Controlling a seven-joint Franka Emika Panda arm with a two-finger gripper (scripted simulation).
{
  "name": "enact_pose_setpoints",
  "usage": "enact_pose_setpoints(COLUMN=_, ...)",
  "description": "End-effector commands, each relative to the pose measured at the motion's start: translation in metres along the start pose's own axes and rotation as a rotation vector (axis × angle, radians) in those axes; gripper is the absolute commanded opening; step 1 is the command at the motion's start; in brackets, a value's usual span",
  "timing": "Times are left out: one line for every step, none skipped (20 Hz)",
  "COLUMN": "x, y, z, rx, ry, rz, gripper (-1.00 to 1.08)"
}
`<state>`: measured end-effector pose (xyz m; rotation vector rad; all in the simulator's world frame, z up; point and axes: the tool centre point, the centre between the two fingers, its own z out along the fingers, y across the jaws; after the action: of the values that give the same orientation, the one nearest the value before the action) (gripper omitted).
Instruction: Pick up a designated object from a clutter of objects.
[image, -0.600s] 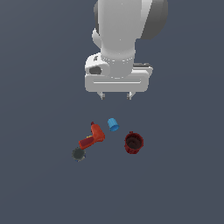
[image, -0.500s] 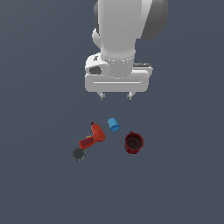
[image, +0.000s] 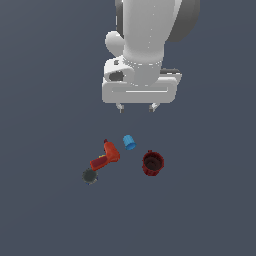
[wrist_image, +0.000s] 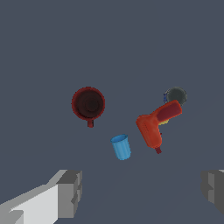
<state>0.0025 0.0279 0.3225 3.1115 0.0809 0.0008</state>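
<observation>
gripper (image: 136, 107) hangs above the clutter, fingers (wrist_image: 70, 192) spread wide, nothing between them. blue cup (image: 129, 142) lies tipped on the grey floor (image: 45, 125), apart from the gripper. in the exterior view, orange-red drill toy (image: 106, 156) sits just beside the blue cup on its left, dark red cup (image: 152, 163) upright near it on the right. dark grey round piece (image: 89, 175) sits at the drill toy's handle end.

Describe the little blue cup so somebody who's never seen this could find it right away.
Below the open gripper lies a small cluster on the grey floor. The blue cup sits between the orange-red drill toy and the dark red cup; it is the only blue piece, and smaller than both.
</observation>
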Motion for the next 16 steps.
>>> enact_pose_setpoints(x=0.0, y=0.0, z=0.0, rx=-0.001, ry=0.0, rz=-0.001, gripper=1.0)
enact_pose_setpoints(x=0.0, y=0.0, z=0.0, rx=-0.001, ry=0.0, rz=0.0, gripper=1.0)
enact_pose_setpoints(x=0.0, y=0.0, z=0.001, rx=-0.001, ry=0.0, rz=-0.002, gripper=1.0)
enact_pose_setpoints(x=0.0, y=0.0, z=0.003, rx=-0.001, ry=0.0, rz=-0.003, gripper=1.0)
enact_pose_setpoints(x=0.0, y=0.0, z=0.005, rx=-0.001, ry=0.0, rz=-0.006, gripper=1.0)
enact_pose_setpoints(x=0.0, y=0.0, z=0.007, rx=0.0, ry=0.0, rz=-0.008, gripper=1.0)
enact_pose_setpoints(x=0.0, y=0.001, z=0.01, rx=0.0, ry=0.0, rz=-0.011, gripper=1.0)
enact_pose_setpoints(x=0.0, y=0.001, z=0.014, rx=0.0, ry=0.0, rz=-0.015, gripper=1.0)
enact_pose_setpoints(x=0.0, y=0.001, z=0.018, rx=0.001, ry=0.0, rz=-0.019, gripper=1.0)
enact_pose_setpoints(x=0.0, y=0.001, z=0.022, rx=0.001, ry=0.0, rz=-0.023, gripper=1.0)
enact_pose_setpoints(x=0.0, y=0.002, z=0.027, rx=0.002, ry=0.0, rz=-0.028, gripper=1.0)
enact_pose_setpoints(x=0.0, y=0.002, z=0.033, rx=0.003, ry=0.0, rz=-0.033, gripper=1.0)
enact_pose_setpoints(x=0.0, y=0.002, z=0.039, rx=0.003, ry=0.0, rz=-0.039, gripper=1.0)
enact_pose_setpoints(x=-0.001, y=0.003, z=0.045, rx=0.004, ry=0.0, rz=-0.046, gripper=1.0)
enact_pose_setpoints(x=-0.001, y=0.003, z=0.052, rx=0.005, ry=0.0, rz=-0.053, gripper=1.0)
enact_pose_setpoints(x=-0.002, y=0.003, z=0.06, rx=0.006, ry=0.0, rz=-0.06, gripper=1.0)
